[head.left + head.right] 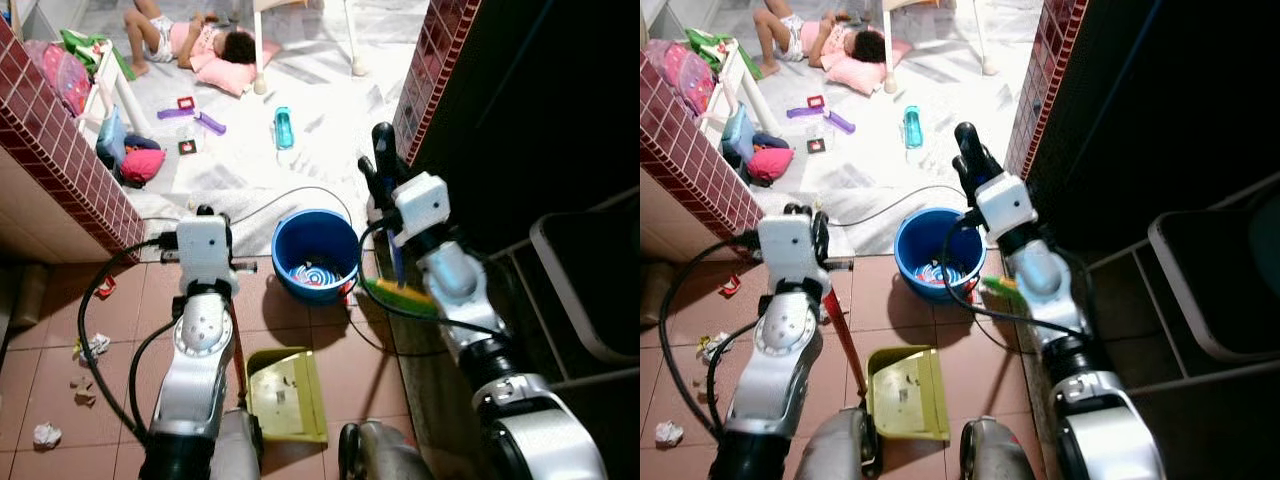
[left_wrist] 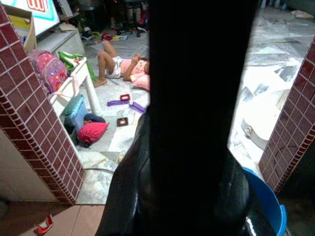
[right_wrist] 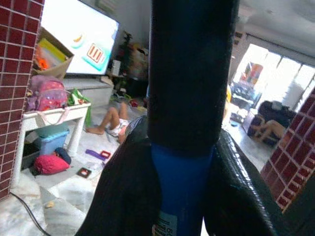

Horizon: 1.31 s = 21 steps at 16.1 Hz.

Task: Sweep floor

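Litter lies to the left of both tools, and that offset governs the coming stroke. Crumpled paper scraps (image 1: pixel 92 346) and a further wad (image 1: pixel 46 433) rest on the terracotta floor (image 1: pixel 300 330) at the near left, with a small red scrap (image 1: pixel 105 287) beside the brick pillar (image 1: pixel 70 160).

The yellow dustpan (image 1: pixel 285 392) sits on the floor at near centre, between the arms. Its red handle (image 1: pixel 843 335) rises up and to the left to the left gripper (image 1: pixel 205 225), whose jaws are clenched around a dark shaft, as the left wrist view shows. The dustpan's long axis, pan to handle, therefore runs near-right to far-left.

The right gripper (image 1: pixel 385 165) is raised at the far right, jaws clenched on the blue broom handle (image 3: pixel 181 191). This handle runs steeply down and toward the robot, ending in the green and yellow broom head (image 1: pixel 400 297), which hangs at the right beside the dark doorway, well apart from the scraps.

The left arm is the nearer to the litter; the broom is on the far side of the dustpan from it. Judged from this layout, the broom head must cross leftward past the blue bucket (image 1: pixel 315 255) and over a black cable (image 1: pixel 290 195) before it can draw the scraps back toward the pan mouth.

A person (image 1: pixel 190 40) lies on the pale floor in the far room, well clear.
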Tool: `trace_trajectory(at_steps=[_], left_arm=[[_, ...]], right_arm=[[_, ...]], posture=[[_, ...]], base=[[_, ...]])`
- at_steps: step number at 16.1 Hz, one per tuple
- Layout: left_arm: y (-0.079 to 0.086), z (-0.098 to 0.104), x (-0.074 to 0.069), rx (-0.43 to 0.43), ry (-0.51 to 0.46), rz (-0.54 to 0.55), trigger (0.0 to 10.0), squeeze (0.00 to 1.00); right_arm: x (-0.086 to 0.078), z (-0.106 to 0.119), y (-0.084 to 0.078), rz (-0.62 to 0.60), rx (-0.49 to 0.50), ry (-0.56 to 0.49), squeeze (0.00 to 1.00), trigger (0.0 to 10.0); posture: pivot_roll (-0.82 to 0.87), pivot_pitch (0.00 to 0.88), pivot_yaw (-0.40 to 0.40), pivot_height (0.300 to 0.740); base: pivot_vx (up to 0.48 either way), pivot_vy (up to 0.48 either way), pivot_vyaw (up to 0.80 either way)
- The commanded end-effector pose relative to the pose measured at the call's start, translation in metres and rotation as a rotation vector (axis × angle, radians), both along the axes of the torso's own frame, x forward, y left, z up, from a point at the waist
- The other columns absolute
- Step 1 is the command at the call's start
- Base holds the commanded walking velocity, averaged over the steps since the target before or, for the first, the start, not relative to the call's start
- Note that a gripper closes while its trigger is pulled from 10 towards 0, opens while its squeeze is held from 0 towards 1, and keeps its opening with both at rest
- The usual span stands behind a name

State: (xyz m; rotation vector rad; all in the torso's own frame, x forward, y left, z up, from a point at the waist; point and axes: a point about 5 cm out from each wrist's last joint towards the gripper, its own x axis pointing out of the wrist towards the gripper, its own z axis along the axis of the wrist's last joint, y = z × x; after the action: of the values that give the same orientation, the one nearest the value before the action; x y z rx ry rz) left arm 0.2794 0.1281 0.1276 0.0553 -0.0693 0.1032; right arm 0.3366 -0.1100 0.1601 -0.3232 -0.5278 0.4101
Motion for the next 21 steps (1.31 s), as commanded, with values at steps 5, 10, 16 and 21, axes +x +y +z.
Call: trace_trajectory(at_steps=[5, 10, 16, 21], left_arm=[[-0.001, -0.001, -0.016, 0.001, 0.031, -0.002, 10.0, 0.0], [0.001, -0.003, -0.031, 0.003, 0.066, -0.004, 10.0, 0.0], [-0.002, -0.002, -0.028, -0.009, 0.084, -0.016, 10.0, 0.0], [-0.005, 0.0, -0.018, -0.023, 0.064, -0.017, 10.0, 0.0]], right_arm=[[0.0, 0.008, 0.006, -0.064, 0.009, -0.099, 0.0, 10.0], [-0.001, -0.006, 0.029, -0.038, 0.139, 0.02, 0.0, 10.0], [-0.004, 0.007, 0.052, 0.199, 0.368, 0.137, 0.0, 10.0], [-0.023, 0.047, 0.056, 0.596, 0.373, 0.157, 0.0, 10.0]], posture=[[0.04, 0.244, -0.021, 0.74], [0.07, 0.288, -0.008, 0.74], [0.05, 0.274, -0.013, 0.74], [0.02, 0.236, -0.024, 0.74]], base=[[0.0, 0.0, 0.0], [0.0, 0.0, 0.0], [0.0, 0.0, 0.0], [0.0, 0.0, 0.0]])
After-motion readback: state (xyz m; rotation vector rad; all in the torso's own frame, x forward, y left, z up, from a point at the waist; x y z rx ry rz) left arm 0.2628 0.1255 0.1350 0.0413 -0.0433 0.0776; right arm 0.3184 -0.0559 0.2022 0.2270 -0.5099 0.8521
